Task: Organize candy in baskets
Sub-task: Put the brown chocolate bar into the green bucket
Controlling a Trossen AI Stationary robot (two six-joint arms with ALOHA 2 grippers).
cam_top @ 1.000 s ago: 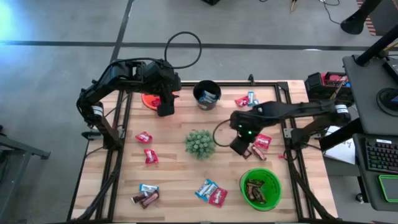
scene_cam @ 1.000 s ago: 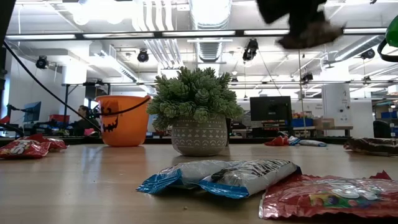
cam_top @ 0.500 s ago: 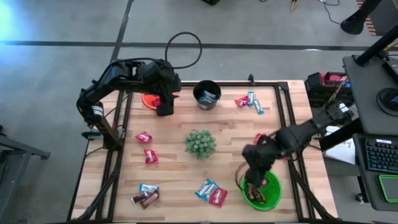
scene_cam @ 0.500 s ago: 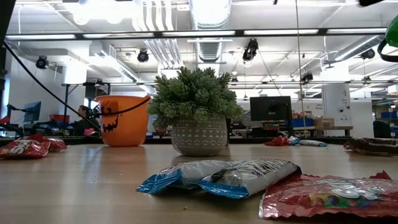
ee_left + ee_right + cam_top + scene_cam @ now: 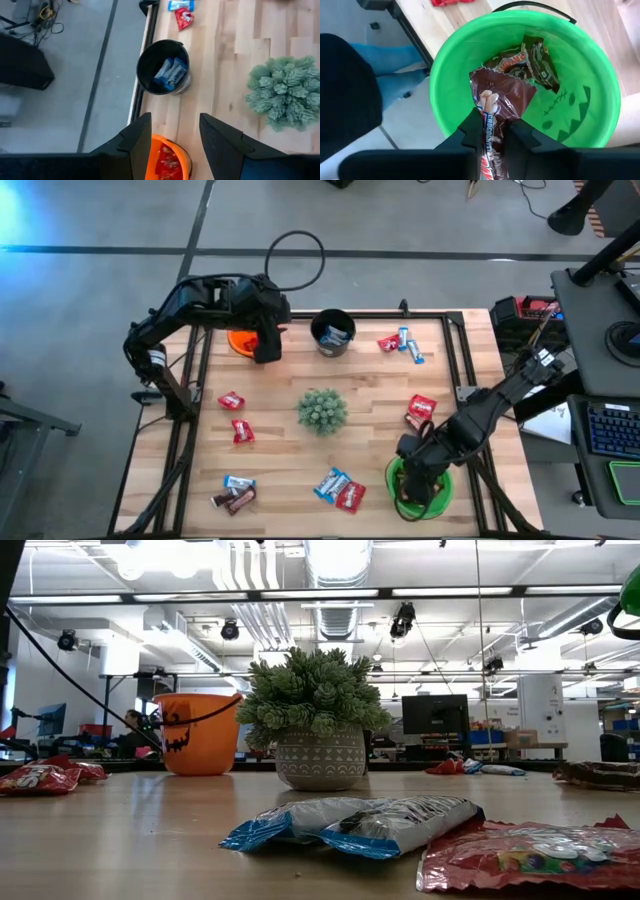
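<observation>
My right gripper (image 5: 418, 483) hangs over the green bucket (image 5: 441, 480) near the table's near right corner, starting to open on a dark brown candy bar (image 5: 496, 95). More brown bars (image 5: 530, 57) lie inside that bucket. My left gripper (image 5: 175, 150) is open above the orange bucket (image 5: 167, 161), which holds red candy. The black bucket (image 5: 333, 332) holds blue bars. Loose candy lies on the table: red pieces (image 5: 231, 400), a blue and a brown one (image 5: 235, 492), and a blue and red pair (image 5: 340, 488). My right gripper has the brown bar between its two fingers (image 5: 470, 127) from above, pointing down. The bar's free end (image 5: 492, 117) sticks out past the fingertips. It is lifted clear and hangs over the inside of the green bucket (image 5: 445, 65).
A spiky green plant (image 5: 321, 410) in a pot stands mid-table. Red candy (image 5: 421, 408) lies right of it, and red and blue pieces (image 5: 400, 340) lie near the far right edge. In the low view, blue-and-silver (image 5: 360, 823) and red (image 5: 530, 855) wrappers lie close by.
My right gripper has carried the brown bar from beside the red candy right of the plant toward the table's near edge, until it stands over the green bucket. It was shut on the bar but is now starting to open. The left arm has kept still.
</observation>
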